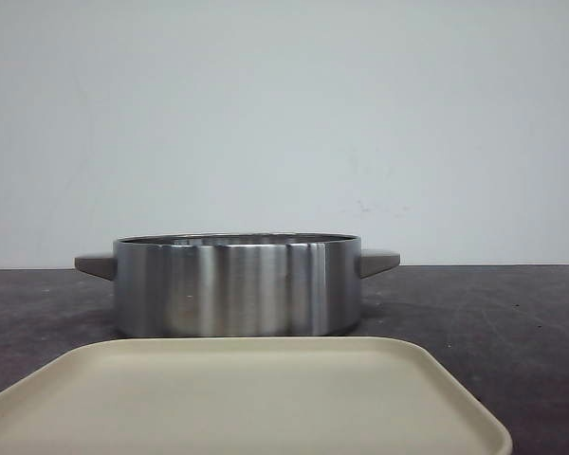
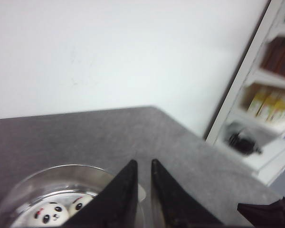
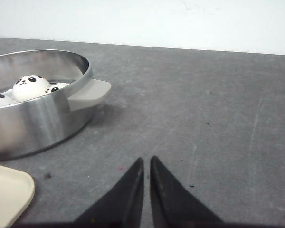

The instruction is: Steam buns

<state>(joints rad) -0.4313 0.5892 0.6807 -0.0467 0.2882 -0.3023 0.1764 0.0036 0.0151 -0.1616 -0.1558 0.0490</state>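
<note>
White panda-faced buns lie inside the steel pot (image 1: 237, 284). Two of them show in the left wrist view (image 2: 51, 213), and one fully plus parts of others in the right wrist view (image 3: 31, 87). In the front view the pot wall hides them. My left gripper (image 2: 143, 164) hangs above the pot's rim (image 2: 61, 168), empty, jaws nearly together. My right gripper (image 3: 147, 160) is low over the bare table to the right of the pot (image 3: 38, 114), empty, jaws nearly together. Neither gripper shows in the front view.
A beige tray (image 1: 247, 398) lies empty in front of the pot; its corner shows in the right wrist view (image 3: 7, 192). The pot has grey side handles (image 3: 88, 92). A white shelf unit (image 2: 270, 99) stands beyond the dark table's far corner.
</note>
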